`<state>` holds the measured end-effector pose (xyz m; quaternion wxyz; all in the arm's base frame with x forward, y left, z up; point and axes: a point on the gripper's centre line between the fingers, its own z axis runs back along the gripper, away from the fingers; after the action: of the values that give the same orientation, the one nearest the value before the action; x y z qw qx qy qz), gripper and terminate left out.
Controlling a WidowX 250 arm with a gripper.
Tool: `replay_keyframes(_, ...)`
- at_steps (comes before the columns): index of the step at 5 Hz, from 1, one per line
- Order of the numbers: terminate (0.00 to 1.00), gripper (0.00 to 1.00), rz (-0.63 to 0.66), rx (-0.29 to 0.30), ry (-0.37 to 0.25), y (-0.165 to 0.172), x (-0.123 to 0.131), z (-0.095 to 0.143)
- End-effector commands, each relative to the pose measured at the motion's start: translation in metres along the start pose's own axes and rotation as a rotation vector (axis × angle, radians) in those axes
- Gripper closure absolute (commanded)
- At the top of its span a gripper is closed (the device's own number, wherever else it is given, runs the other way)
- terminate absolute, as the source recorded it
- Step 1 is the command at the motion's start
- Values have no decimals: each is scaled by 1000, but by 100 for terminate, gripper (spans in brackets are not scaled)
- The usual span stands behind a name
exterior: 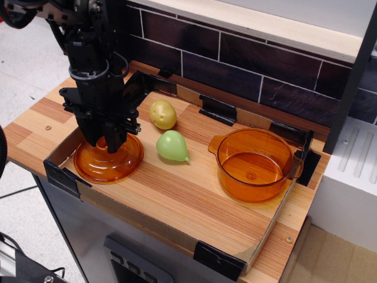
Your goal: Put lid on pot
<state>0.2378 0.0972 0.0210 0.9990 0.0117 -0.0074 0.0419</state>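
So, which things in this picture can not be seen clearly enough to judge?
- Gripper on the lid: the fingers close around the knob, but the black fingers hide the contact, so a firm grip cannot be told.
- Lid's far rim: hidden behind the gripper.
- Arm: cut off by the top edge.
- Pot: its right handle is partly hidden by the pot wall.

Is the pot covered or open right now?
Open. The pot shows its bare bottom; the lid sits far off under the end effector.

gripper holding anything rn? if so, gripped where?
Looks like yes: the gripper is closed around the raised centre knob of the orange lid, at the left of the tray. The lid has not lifted off the wood yet.
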Motion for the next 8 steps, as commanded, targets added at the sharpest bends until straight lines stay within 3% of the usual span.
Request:
replay_keyframes(1, 0, 100, 8, 33, -22, 1, 9, 33)
replay_keyframes(4, 0, 100, 38, -56, 8, -48, 6, 87)
replay_keyframes(6, 0, 100, 64, -61, 20, -88, 33, 105)
replay_keyframes(8, 0, 100, 92, -49, 22, -126, 50, 100)
